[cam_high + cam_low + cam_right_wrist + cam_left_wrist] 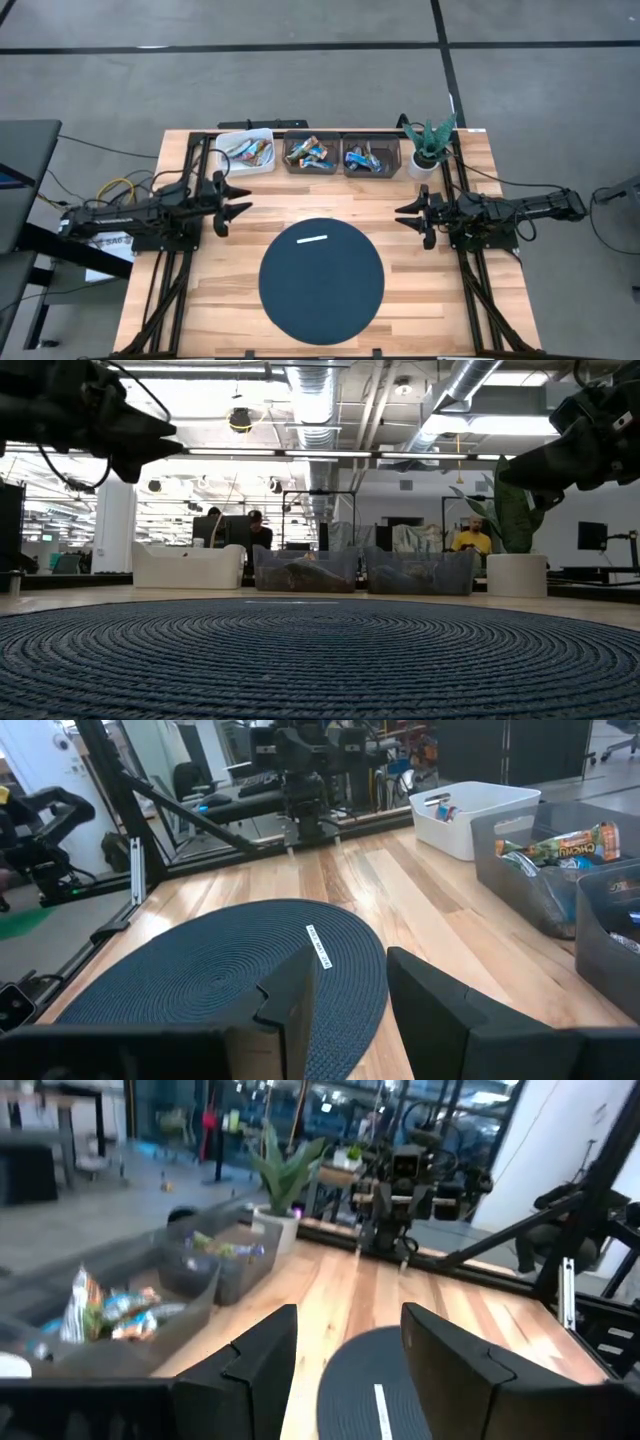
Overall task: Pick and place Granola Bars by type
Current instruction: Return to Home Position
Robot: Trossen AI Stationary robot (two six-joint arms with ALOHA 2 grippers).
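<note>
The granola bars lie in three bins at the table's far edge: a white bin (247, 150), a middle grey bin (310, 154) and a right grey bin (371, 157), each holding several shiny wrapped bars. In the right wrist view bars show in the grey bin (560, 850). My left gripper (240, 200) hovers open and empty left of the round dark mat (321, 281). My right gripper (405, 215) hovers open and empty right of the mat. A thin white strip (312, 239) lies on the mat's far part.
A potted green plant (430, 145) stands at the far right beside the bins. Black arm frames run along both sides of the wooden table (200, 300). People sit in the room beyond the table in the low view (470, 540).
</note>
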